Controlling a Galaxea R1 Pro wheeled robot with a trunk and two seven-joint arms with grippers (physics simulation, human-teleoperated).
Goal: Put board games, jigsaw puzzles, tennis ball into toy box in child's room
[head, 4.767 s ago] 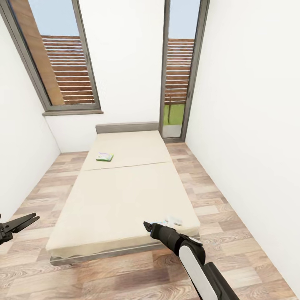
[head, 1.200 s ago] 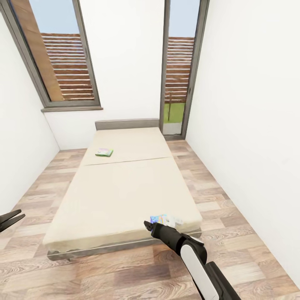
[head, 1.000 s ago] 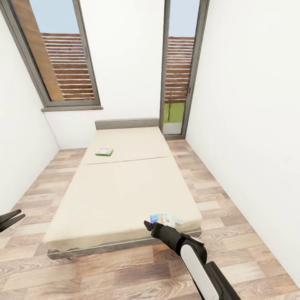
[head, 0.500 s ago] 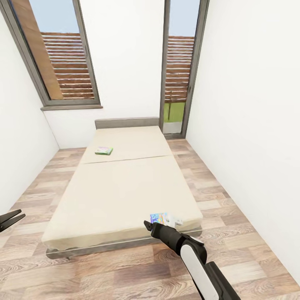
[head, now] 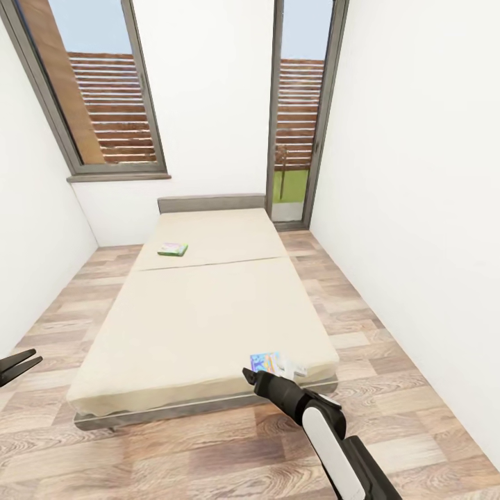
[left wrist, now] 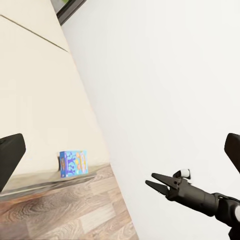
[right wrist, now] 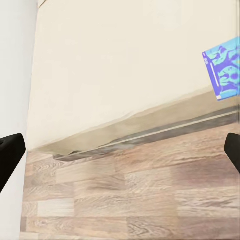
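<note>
Bed (head: pixel 201 312): beige mattress, grey frame. Blue-purple board game (head: pixel 265 362): standing upright at the foot edge of the mattress. Green-edged board game (head: pixel 173 248): laid near the headboard (head: pixel 211 203). Right gripper (head: pixel 248 376): held just short of the blue-purple box, jaws parted, empty. Left gripper (head: pixel 19 364): held over the floor (head: pixel 389 389), fingers spread, empty.

The head camera looks down the bed (head: pixel 201 312) from beyond its foot. Both wrist cameras face the bed's foot edge from nearer, sharing the blue game box (left wrist: pixel 73 163) there.
</note>
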